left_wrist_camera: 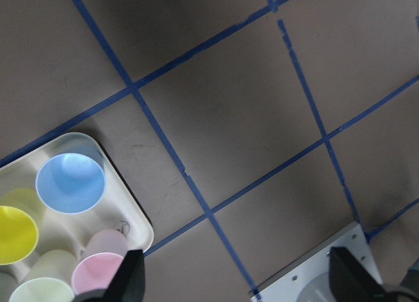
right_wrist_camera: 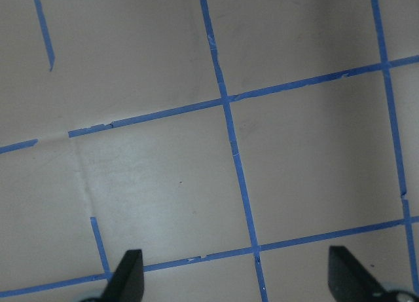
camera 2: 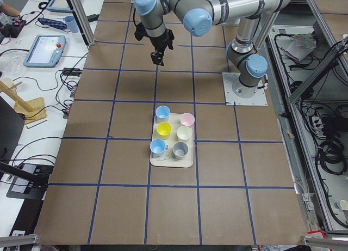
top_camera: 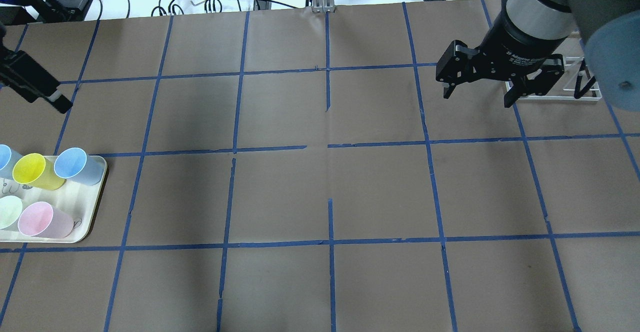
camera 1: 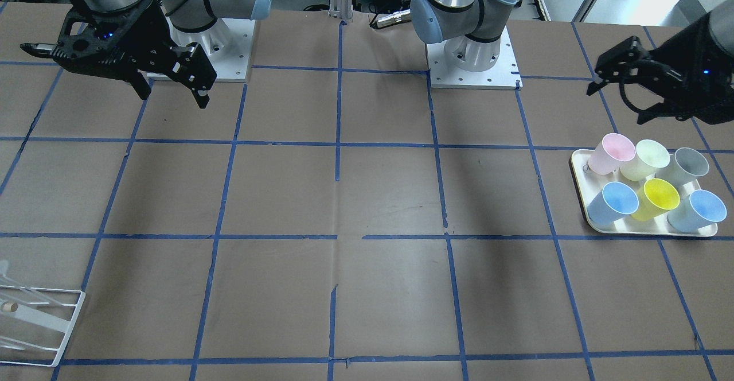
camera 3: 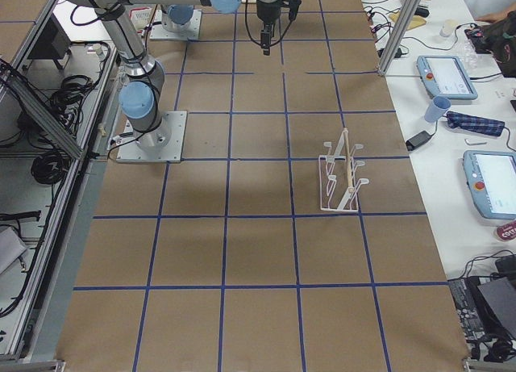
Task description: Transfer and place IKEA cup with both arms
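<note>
On the tray (camera 1: 579, 181) at the robot's left, the cup (camera 1: 645, 160) stands close between pink cup (camera 1: 612, 152) and grey cup (camera 1: 685, 166). Left gripper (camera 1: 616, 105) and right gripper (top_camera: 476, 99) hang wide open, empty. Such crowding could make a finger tip a neighbour.

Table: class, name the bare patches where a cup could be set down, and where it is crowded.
Bare: the whole middle of the table, from the tray across to the rack. Crowded: the tray, packed with six cups.
</note>
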